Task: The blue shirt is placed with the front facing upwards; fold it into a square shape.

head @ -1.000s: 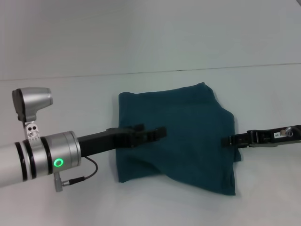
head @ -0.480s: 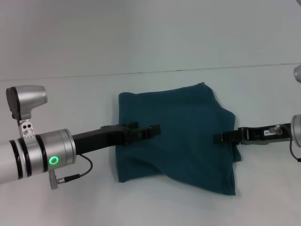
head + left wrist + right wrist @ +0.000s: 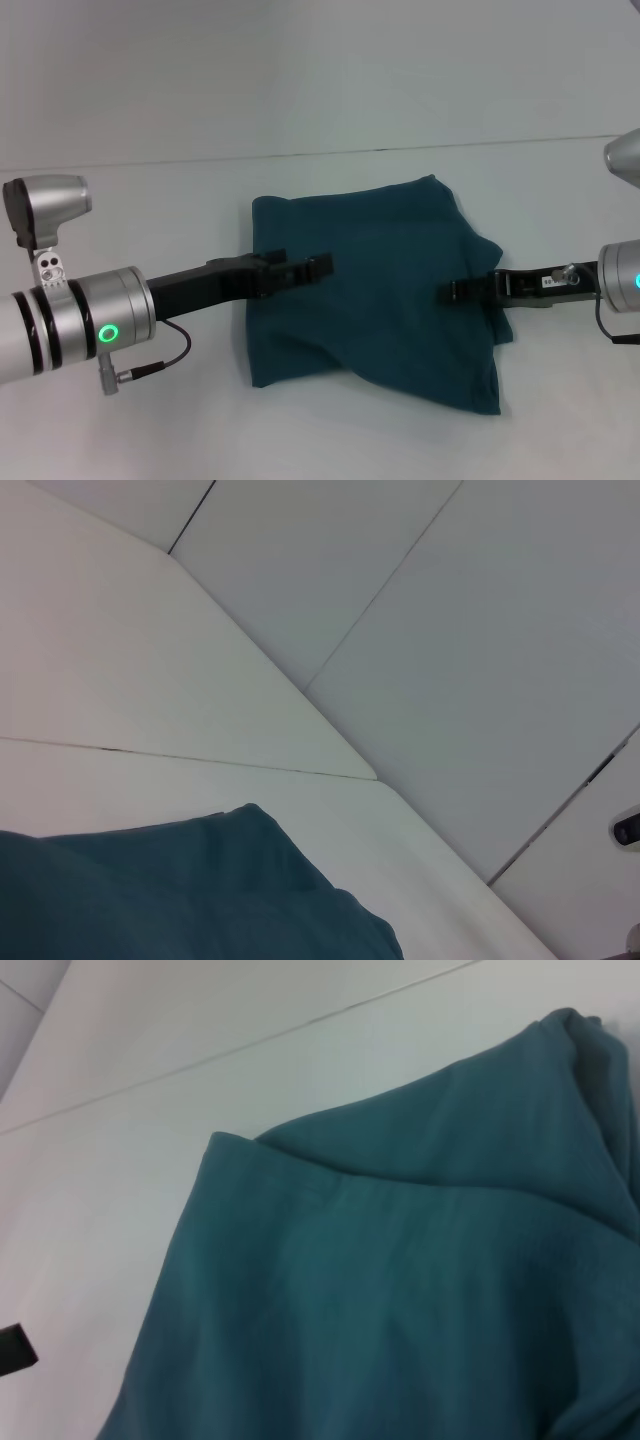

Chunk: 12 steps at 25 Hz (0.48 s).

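Note:
The blue shirt (image 3: 380, 290) lies folded into a rough square on the white table, plain teal side up, with a slanted fold near its front edge. No lettering shows. My left gripper (image 3: 318, 265) hovers over the shirt's left part. My right gripper (image 3: 458, 292) reaches in over the shirt's right edge. The left wrist view shows a corner of the shirt (image 3: 180, 890), and the right wrist view shows its layered folds (image 3: 400, 1290) close up.
The white table (image 3: 150, 200) spreads around the shirt on all sides. Its back edge (image 3: 400, 148) meets a pale wall. A small black part (image 3: 10, 1348) shows at the edge of the right wrist view.
My left gripper has drawn back a little toward the left. My right gripper has moved left, farther in over the shirt's right edge. The shirt has kept its shape.

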Each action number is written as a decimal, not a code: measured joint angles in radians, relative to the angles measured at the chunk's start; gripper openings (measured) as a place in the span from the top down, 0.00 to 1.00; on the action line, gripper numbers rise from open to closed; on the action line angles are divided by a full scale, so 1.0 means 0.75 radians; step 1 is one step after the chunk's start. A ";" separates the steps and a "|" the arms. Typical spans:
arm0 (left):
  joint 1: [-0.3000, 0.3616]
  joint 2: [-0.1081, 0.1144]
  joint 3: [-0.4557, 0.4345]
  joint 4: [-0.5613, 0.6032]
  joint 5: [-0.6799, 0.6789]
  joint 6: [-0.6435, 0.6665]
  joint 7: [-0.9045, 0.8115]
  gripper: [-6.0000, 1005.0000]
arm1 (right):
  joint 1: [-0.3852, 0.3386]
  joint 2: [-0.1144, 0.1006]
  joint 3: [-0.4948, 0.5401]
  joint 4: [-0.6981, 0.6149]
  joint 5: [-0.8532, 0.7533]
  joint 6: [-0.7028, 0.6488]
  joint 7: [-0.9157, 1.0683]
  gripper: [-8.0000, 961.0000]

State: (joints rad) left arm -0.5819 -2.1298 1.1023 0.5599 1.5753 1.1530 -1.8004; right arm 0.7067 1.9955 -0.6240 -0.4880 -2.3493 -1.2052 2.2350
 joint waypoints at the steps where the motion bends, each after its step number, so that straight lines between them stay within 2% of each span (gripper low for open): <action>1: 0.000 0.000 -0.001 0.000 0.000 0.000 0.000 0.04 | 0.000 0.000 0.001 0.000 0.004 -0.006 0.000 0.21; 12: -0.002 -0.002 -0.001 -0.004 0.000 -0.013 0.002 0.04 | -0.004 0.003 -0.005 -0.001 0.031 -0.052 0.000 0.21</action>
State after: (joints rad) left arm -0.5836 -2.1311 1.1013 0.5569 1.5753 1.1433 -1.7992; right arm 0.7036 1.9980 -0.6280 -0.4886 -2.3258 -1.2443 2.2349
